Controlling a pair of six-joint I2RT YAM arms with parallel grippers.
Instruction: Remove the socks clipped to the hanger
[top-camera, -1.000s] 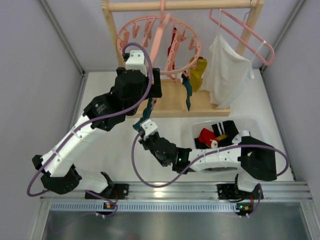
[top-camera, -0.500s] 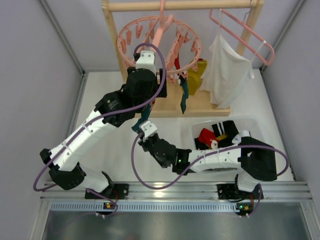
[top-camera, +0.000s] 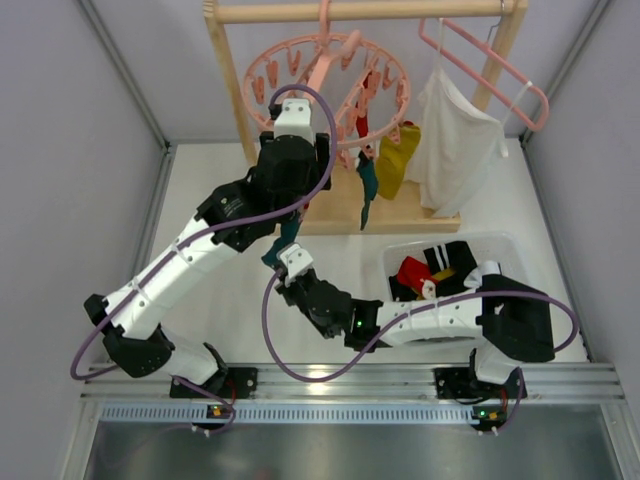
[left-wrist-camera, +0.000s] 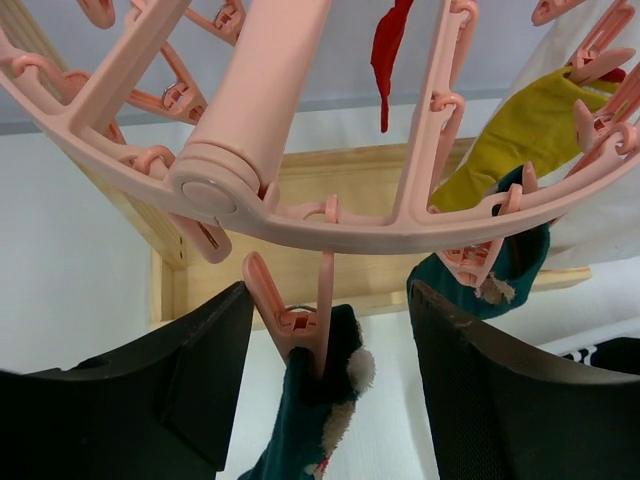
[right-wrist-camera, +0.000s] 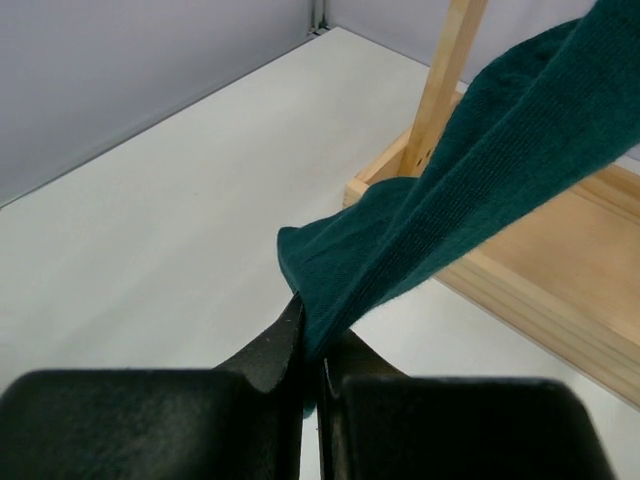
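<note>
The round pink hanger (top-camera: 325, 75) hangs from the wooden rail. In the left wrist view my left gripper (left-wrist-camera: 330, 385) is open just below the ring (left-wrist-camera: 300, 225), its fingers either side of a pink clip (left-wrist-camera: 296, 318) that pinches the top of a dark teal sock (left-wrist-camera: 305, 425). That sock (top-camera: 286, 232) runs down to my right gripper (top-camera: 291, 262), which is shut on its lower end (right-wrist-camera: 470, 190). A second teal sock (top-camera: 367, 195), a mustard sock (top-camera: 397, 160) and a red sock (top-camera: 360, 128) hang clipped to the ring.
A wooden rack with a base (top-camera: 400, 205) holds the rail. A white cloth (top-camera: 455, 140) hangs on a plain pink hanger at the right. A white bin (top-camera: 500, 250) near the right arm holds red and black socks. Grey walls close both sides.
My left arm has moved right and slightly down to the ring's underside, and the ring has swung a little to the right. My right gripper stays shut on the teal sock.
</note>
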